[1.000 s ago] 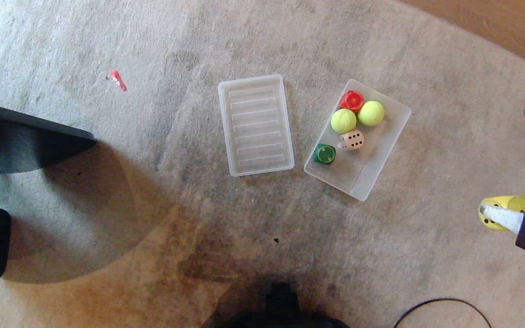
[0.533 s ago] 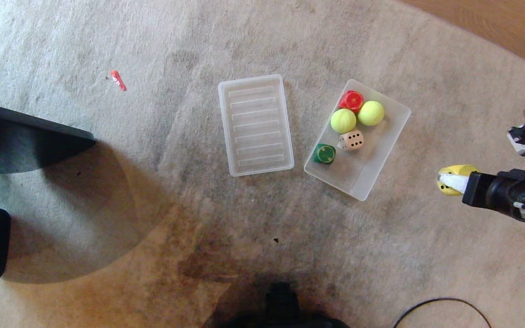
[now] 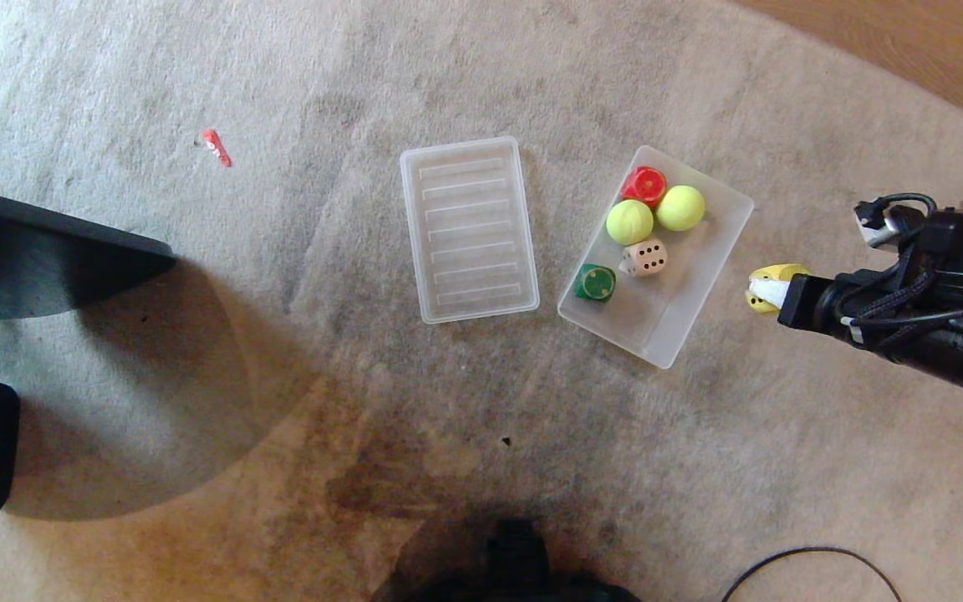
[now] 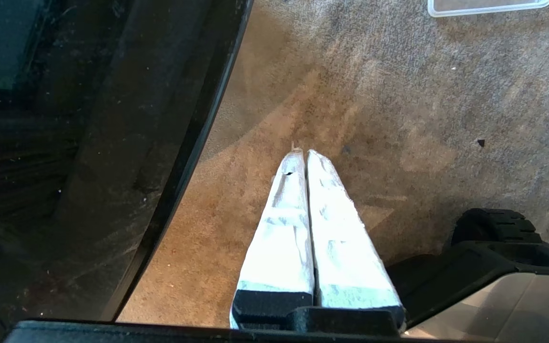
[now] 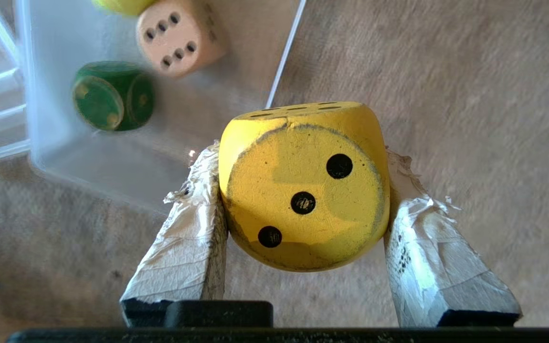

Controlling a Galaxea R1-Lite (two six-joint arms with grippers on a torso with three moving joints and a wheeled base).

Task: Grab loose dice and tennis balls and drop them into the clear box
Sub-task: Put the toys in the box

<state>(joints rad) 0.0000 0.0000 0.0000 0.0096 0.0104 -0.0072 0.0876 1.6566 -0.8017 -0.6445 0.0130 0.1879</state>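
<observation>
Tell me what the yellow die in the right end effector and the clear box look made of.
Yellow die: probably painted wood, matte; the paint is worn darker along the face's edges. Clear box: translucent whitish plastic, smooth; the carpet shows dimly through its thin wall. The right end effector is shut on the die.

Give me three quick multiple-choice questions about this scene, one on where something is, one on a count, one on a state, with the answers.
1. Where is the yellow die?
A. inside the clear box
B. between the right gripper's fingers, beside the clear box
C. on the ribbed lid

2. How many tennis balls lie in the clear box?
A. one
B. two
C. four

3. How are the left gripper's fingers?
A. pressed together, holding nothing
B. wide apart
C. clamped on a ball

Answers:
1 B: the right gripper pinches it above the carpet, outside the box wall.
2 B: two tennis balls sit by the red die.
3 A: the left gripper shows closed, empty fingers.
</observation>
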